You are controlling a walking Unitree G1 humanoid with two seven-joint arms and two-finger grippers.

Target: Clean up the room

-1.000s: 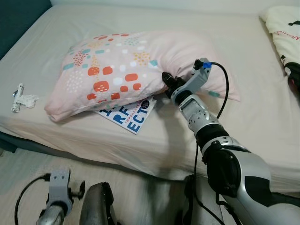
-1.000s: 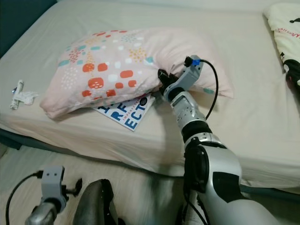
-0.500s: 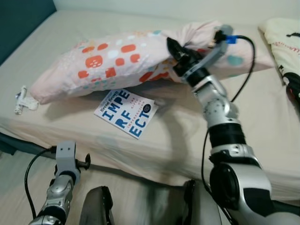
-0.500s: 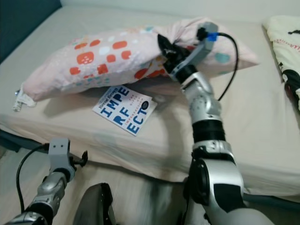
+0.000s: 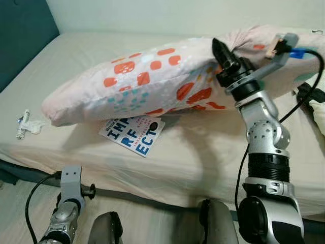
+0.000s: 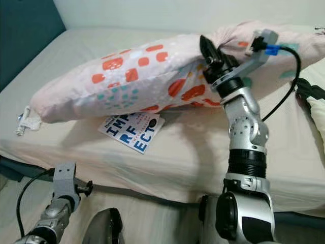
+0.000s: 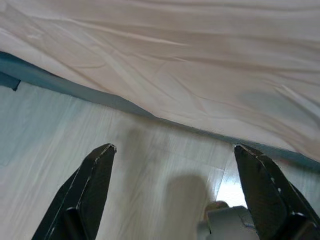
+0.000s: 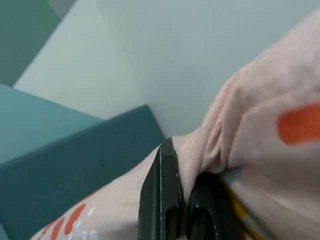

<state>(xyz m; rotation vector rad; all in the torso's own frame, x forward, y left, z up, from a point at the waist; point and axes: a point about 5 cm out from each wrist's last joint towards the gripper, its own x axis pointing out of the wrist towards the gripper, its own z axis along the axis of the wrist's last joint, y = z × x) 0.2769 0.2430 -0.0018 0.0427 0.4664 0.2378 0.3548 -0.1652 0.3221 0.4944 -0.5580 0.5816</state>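
A pink pillow (image 5: 147,84) with orange, teal and white spots hangs lifted above the bed, its left end still resting low near the mattress. My right gripper (image 5: 219,52) is shut on a pinched fold of the pillow near its middle; the right wrist view shows the fingers (image 8: 165,195) closed on the pink cloth. A white book with blue letters (image 5: 133,134) lies on the sheet under the pillow's left half. My left gripper (image 7: 172,155) is open, low over the floor by the bed's front edge.
The bed (image 5: 203,157) with a beige sheet spans the view, with a teal headboard (image 5: 20,35) at the left. A small white item (image 5: 24,123) lies near the bed's left edge. A cream cloth with dark print (image 5: 317,104) sits at the far right.
My right gripper has raised the pillow up and to the right, uncovering more of the book. The camera has shifted too.
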